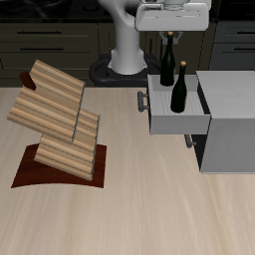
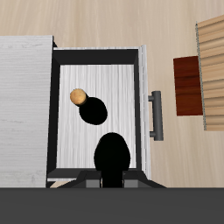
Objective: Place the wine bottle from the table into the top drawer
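Note:
The top drawer (image 1: 180, 124) of the grey cabinet (image 1: 231, 96) is pulled out, its pale floor (image 2: 96, 66) showing in the wrist view. My gripper (image 1: 168, 31) hangs over the drawer's back part, shut on the neck of the wine bottle (image 1: 167, 64), a dark upright bottle. From above, that bottle (image 2: 112, 157) is a black blob rising between my fingertips (image 2: 112, 181), which hide its cap. I cannot tell whether its base touches the drawer floor. A second look-alike bottle (image 1: 179, 92) with a tan cap stands inside the drawer (image 2: 93, 111), nearer the cabinet.
The drawer's dark bar handle (image 1: 142, 101) sticks out toward the slatted wooden rack (image 1: 60, 115) on its dark-brown base. The lower drawer's handle (image 1: 188, 141) sits below. The beige table (image 1: 129, 214) stretches to the front edge.

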Robot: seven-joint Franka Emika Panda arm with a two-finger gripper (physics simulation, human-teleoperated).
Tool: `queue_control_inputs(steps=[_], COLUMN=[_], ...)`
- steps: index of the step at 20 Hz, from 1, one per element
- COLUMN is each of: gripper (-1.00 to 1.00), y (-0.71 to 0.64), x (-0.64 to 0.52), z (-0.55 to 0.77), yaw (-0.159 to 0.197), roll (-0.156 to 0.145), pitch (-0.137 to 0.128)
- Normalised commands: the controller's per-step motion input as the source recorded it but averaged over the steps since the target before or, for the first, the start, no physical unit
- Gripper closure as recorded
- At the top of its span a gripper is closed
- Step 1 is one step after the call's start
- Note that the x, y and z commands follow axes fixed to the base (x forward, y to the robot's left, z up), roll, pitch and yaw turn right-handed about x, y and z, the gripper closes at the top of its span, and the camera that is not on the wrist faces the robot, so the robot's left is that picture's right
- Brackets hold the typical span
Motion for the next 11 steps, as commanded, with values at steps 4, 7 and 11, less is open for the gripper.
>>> queue_control_inputs(steps=[4, 7, 11], gripper=[1.0, 1.0, 1.0], y=[0.1, 0.16, 0.01], x=[0.17, -0.06, -0.05], z=[-0.24, -0.17, -0.21], yaw=[-0.038, 0.032, 0.016], roll=[0.01, 0.03, 0.006], pitch=[0.091, 0.027, 0.036])
